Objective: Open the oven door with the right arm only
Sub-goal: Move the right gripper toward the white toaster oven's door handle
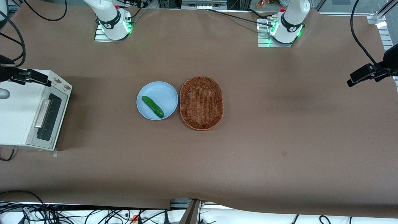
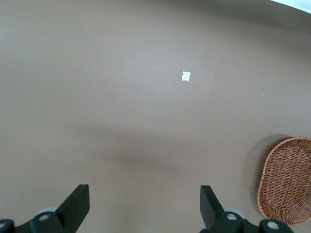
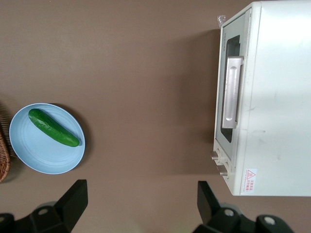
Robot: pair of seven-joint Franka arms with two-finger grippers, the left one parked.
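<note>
Oven door sitting shut on the toaster oven at the working arm's end of the table, bar handle untouched. Gripper hovering high above bare table between oven and blue plate, its 2 fingers spread wide, holding nothing. Cucumber lying on the plate; wicker basket touching the plate's rim, toward the parked arm's end. Nothing standing before the door.

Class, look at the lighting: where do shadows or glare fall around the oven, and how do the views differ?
Front view: the oven casts a soft dark shadow onto the brown table in front of the oven door; its handle shines palely. Right wrist view: same shadow before the door; the gripper, high above the table, has open jaws. Left wrist view: only faint, diffuse shadows.
</note>
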